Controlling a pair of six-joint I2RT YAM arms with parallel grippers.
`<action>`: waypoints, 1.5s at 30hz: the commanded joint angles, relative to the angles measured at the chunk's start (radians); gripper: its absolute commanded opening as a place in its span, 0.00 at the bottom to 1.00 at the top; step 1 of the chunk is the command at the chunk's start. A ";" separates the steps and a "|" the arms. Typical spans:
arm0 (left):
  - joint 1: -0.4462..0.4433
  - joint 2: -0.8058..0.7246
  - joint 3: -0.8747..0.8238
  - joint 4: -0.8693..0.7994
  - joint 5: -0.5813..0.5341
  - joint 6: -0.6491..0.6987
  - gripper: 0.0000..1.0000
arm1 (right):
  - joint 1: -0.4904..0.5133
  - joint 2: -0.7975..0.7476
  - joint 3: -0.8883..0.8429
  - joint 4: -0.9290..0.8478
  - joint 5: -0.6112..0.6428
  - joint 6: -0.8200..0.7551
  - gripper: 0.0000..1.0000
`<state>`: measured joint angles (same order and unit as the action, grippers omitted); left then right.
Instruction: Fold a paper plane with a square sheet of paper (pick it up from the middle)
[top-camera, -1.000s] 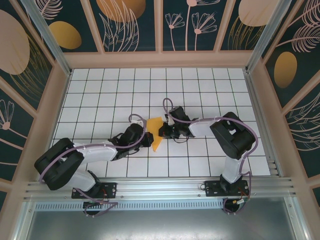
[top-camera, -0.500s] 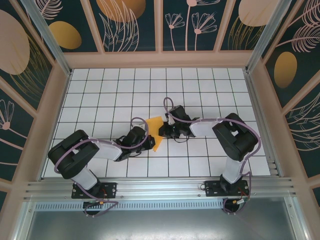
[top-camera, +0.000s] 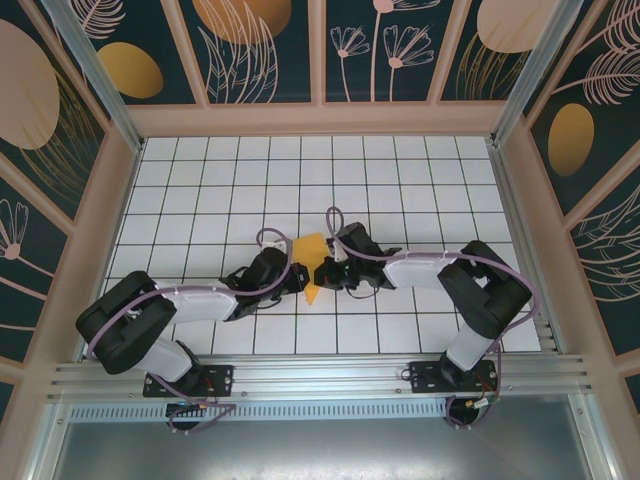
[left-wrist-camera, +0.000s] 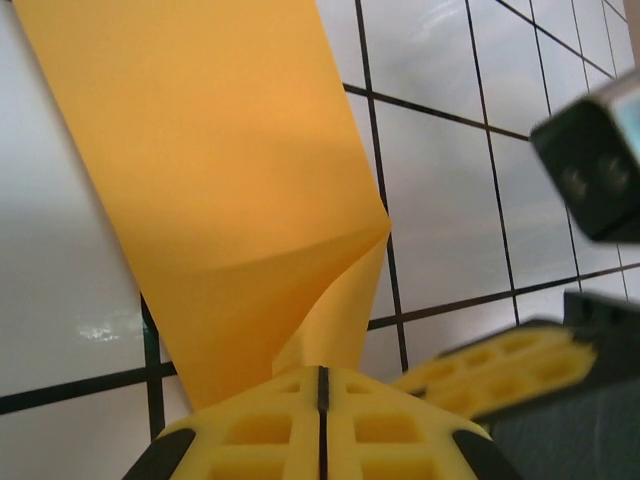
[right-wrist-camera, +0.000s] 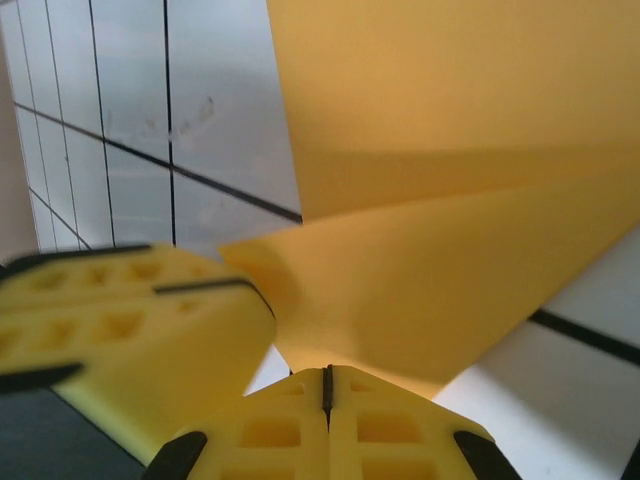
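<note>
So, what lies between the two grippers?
The orange-yellow paper, partly folded; the left gripper and right gripper both pinch it, as the top view shows.

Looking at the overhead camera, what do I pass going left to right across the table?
From the left: left arm → left gripper → orange paper → right gripper → right arm.

This was a robot lab's test cell: a left arm (top-camera: 190, 300) and a right arm (top-camera: 415, 268) were bolted side by side to an aluminium rail (top-camera: 320, 378) at the near edge of a desk (top-camera: 200, 190) marked in a white grid. Aluminium posts (top-camera: 92, 70) framed the cell. Walls (top-camera: 260, 50) of dark panels printed with leaves, flowers and orange ovals closed it in on three sides.
</note>
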<state>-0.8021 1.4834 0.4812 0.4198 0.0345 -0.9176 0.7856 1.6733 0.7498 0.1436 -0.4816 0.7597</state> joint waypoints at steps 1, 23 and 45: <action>0.027 -0.003 0.013 -0.044 -0.026 0.016 0.09 | 0.028 -0.007 -0.028 0.089 -0.047 0.050 0.04; 0.040 0.126 0.036 -0.049 0.017 0.032 0.06 | 0.063 0.146 -0.048 0.117 -0.058 0.065 0.04; 0.039 0.136 0.032 -0.074 0.012 0.040 0.05 | 0.083 0.128 -0.060 0.089 -0.050 0.060 0.05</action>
<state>-0.7673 1.5982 0.5098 0.3920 0.0444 -0.8955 0.8589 1.7687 0.6956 0.2745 -0.5724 0.8219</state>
